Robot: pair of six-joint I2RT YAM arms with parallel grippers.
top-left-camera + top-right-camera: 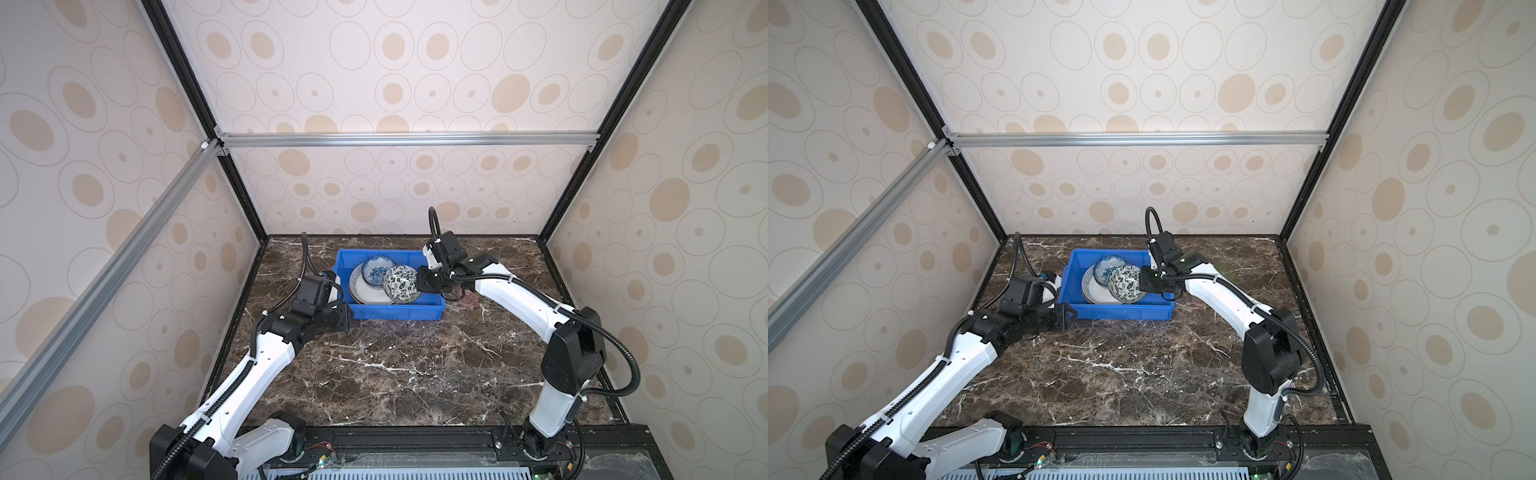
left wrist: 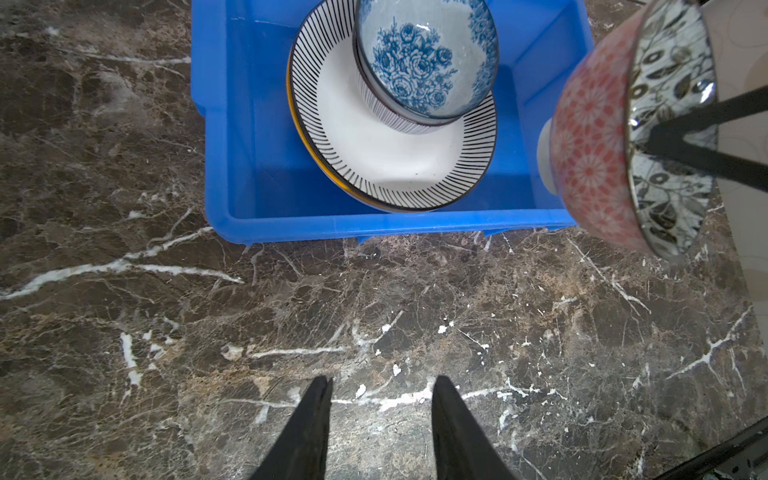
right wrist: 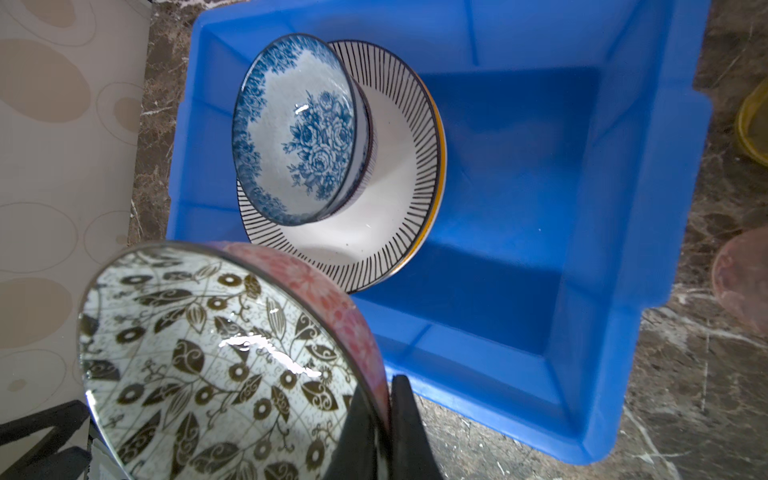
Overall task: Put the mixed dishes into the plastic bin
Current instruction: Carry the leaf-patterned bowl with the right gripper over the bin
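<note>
Brown marble tabletop (image 1: 395,374) bears a blue bin (image 1: 395,312); oval-patterned walls (image 1: 415,83).

The desk (image 2: 374,311) is showing a polished, marble-like stone face, brown with white veins. The bin (image 3: 540,374) is looking like smooth plastic with a dull sheen. The leaf-patterned bowl (image 3: 216,353), the floral bowl (image 3: 299,137) and the striped plate (image 3: 374,232) are gleaming like glazed ceramic and catching bright highlights. The left end effector (image 2: 382,380) is showing matt black fingers (image 2: 307,428). The frame rails (image 1: 407,139) are looking like brushed metal.
</note>
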